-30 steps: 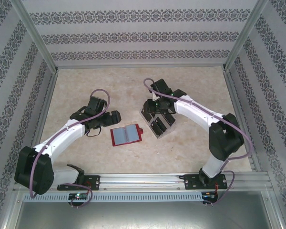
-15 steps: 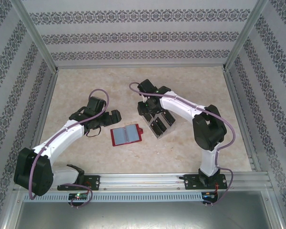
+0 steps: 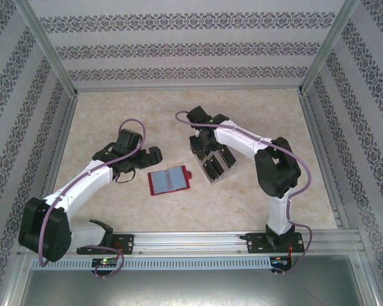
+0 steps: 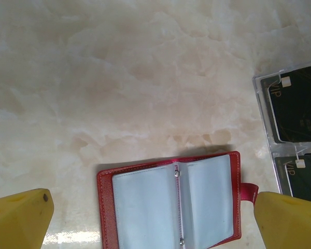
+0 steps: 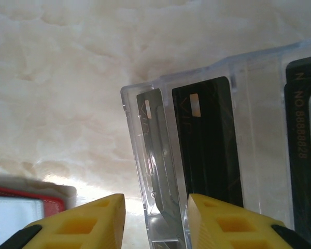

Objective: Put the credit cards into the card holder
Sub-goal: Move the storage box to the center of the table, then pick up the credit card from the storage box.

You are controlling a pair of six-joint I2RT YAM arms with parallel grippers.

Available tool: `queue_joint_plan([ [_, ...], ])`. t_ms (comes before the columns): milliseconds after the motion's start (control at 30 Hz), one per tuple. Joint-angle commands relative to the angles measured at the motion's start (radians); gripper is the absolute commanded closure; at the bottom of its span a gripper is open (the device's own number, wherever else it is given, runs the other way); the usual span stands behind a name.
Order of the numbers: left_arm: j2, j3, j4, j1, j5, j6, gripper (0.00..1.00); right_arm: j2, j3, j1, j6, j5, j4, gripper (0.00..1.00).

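Right wrist view: right gripper [image 5: 154, 207] stands part-closed astride an end slot of the tray [image 5: 132, 129]; whether it grips anything cannot be told. Cards [image 5: 207, 150] stand in the tray, right of the open wallet [image 4: 171, 202]. They are likely thin, stiff and slick, so pinch the flat faces near the exposed edge. Left gripper [image 4: 155, 218] is spread wide above the wallet.

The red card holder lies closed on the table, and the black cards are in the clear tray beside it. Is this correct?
No. The card holder lies open, not closed; the left wrist view shows its pale inner pockets spread flat. It is on the table, with the black cards in the clear tray beside it.
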Motion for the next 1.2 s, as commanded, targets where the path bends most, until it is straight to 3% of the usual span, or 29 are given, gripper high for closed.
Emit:
queue_joint_plan([
  [0,0.003,-0.009,0.02,0.006,0.0,-0.007,0.0,-0.005,-0.014,-0.028,-0.018,0.041,-0.016,0.62],
  [200,0.005,-0.011,0.023,0.005,-0.001,-0.007,0.0,0.002,-0.001,-0.028,-0.026,0.021,-0.021,0.62],
  [400,0.003,-0.015,0.028,0.006,0.001,-0.011,0.0,0.035,0.023,-0.019,-0.021,0.026,-0.03,0.69],
  [1167,0.002,-0.04,0.059,0.005,0.015,-0.01,0.0,0.037,0.077,0.004,-0.029,0.184,-0.087,0.68],
])
